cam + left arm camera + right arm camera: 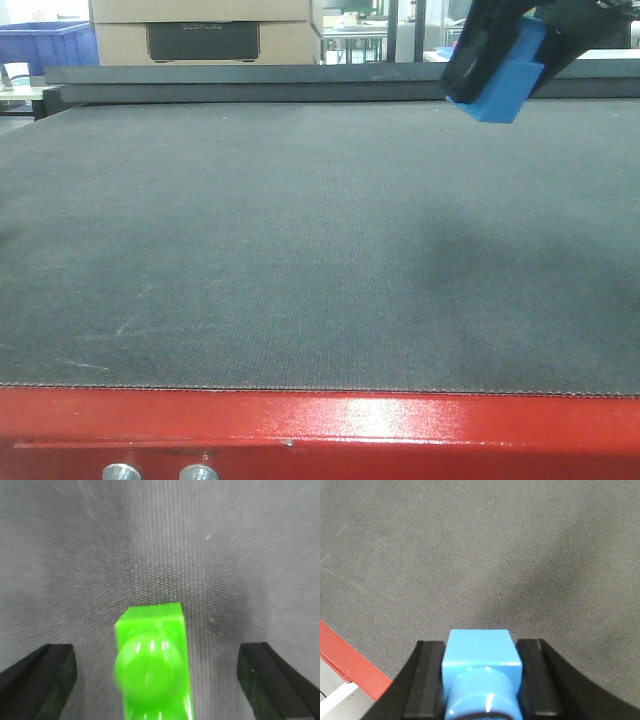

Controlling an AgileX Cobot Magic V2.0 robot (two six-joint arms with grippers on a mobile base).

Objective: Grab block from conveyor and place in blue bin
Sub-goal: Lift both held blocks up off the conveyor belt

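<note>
You have only one marking to read: faint lettering on the dark grey rectangular panel [203, 40] in the front of the tan cardboard-coloured box [120, 45], far back in the front-facing view. It looks like "ECOFLOW", but it is too dim and small for you to be sure. Neither wrist view gives you anything legible

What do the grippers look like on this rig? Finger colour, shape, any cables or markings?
Left gripper: two matte black fingers, blocky with bevelled edges. Right gripper: the same black fingers, flaring back into a curved black body. No cables, markings or labels are visible, and little else of the arms shows.
</note>
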